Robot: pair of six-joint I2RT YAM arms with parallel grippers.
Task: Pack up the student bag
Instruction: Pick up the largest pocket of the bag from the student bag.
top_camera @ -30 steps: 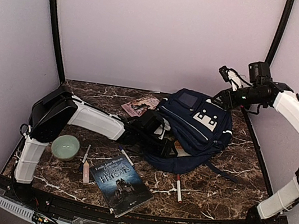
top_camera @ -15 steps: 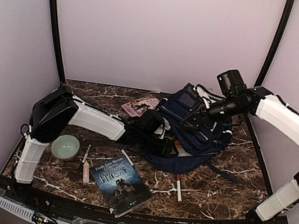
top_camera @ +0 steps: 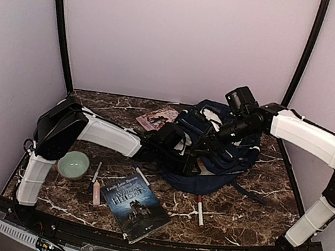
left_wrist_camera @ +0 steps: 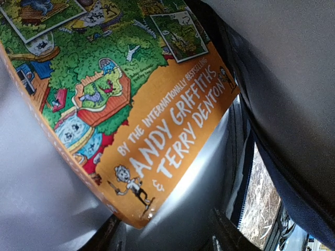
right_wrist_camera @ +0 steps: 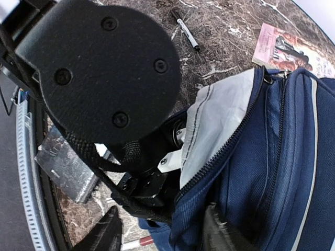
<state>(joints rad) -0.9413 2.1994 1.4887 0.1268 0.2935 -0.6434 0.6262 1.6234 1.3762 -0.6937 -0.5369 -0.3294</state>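
**A:** Where's the backpack?

**B:** The backpack (top_camera: 232, 160) lies slumped on the table (top_camera: 257, 200), toward the back right corner. Its mouth gapes toward the left edge.

**A:** How will it handle?

**B:** It's soft cloth, so I'd judge it floppy, with no shape of its own. It should be heavier where the orange book (left_wrist_camera: 157, 130) lies against the grey lining (left_wrist_camera: 36, 198). I'd take it by the zip rim (right_wrist_camera: 225, 151) or a strap, since a pinch on a loose panel would only bunch it up.

**A:** And the claws?

**B:** The left claw (left_wrist_camera: 167, 238) is deep inside the mouth with its fingers spread. The orange book's corner sits between them, but I can't see them clamped on anything. The right claw (right_wrist_camera: 162, 235) hangs over the mouth, fingers apart. It straddles the zip rim and a black strap (right_wrist_camera: 91, 157) and isn't pinched on either.

**A:** What's in the way?

**B:** The left arm's round black wrist (right_wrist_camera: 104, 73) fills much of the opening, just beside the right claw, so the two could knock together.

Outside the bag:
- a dark book (top_camera: 135, 206) near the front edge
- a green bowl (top_camera: 73, 165) toward the left edge, with a few pens (top_camera: 95, 178) just beside it
- a marker (top_camera: 200, 211) in front of the backpack
- a pink booklet (top_camera: 157, 117) at the back edge, touching the bag or nearly so; I can't tell which
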